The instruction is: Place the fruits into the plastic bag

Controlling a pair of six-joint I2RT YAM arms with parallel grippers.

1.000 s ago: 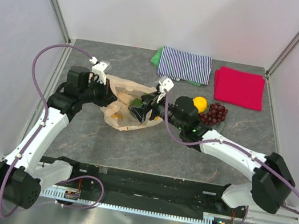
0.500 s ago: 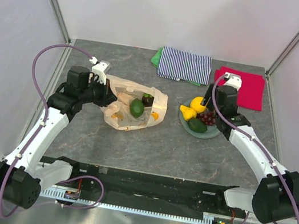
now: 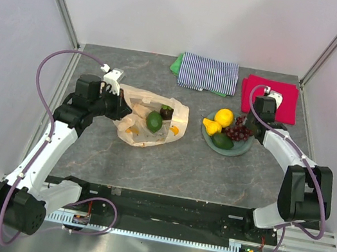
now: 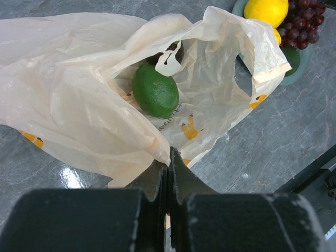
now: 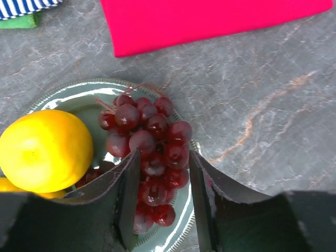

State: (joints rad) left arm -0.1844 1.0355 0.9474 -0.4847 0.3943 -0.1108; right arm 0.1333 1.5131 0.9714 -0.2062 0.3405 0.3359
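Note:
The plastic bag lies open at centre left, with a green lime and a dark, partly hidden fruit inside. My left gripper is shut on the bag's left edge, and the lime shows through the mouth. On the plate sit a lemon, a yellow pear, an avocado and purple grapes. My right gripper is open, with one finger on each side of the grapes. The lemon is just to its left.
A striped folded cloth on a green one lies at the back centre. A red folded cloth lies at the back right, just behind my right wrist. Metal frame posts stand at the back corners.
My right arm left the bag, swung right to the plate and now stands over the grapes. The lime stays in the bag. The left arm has not moved.

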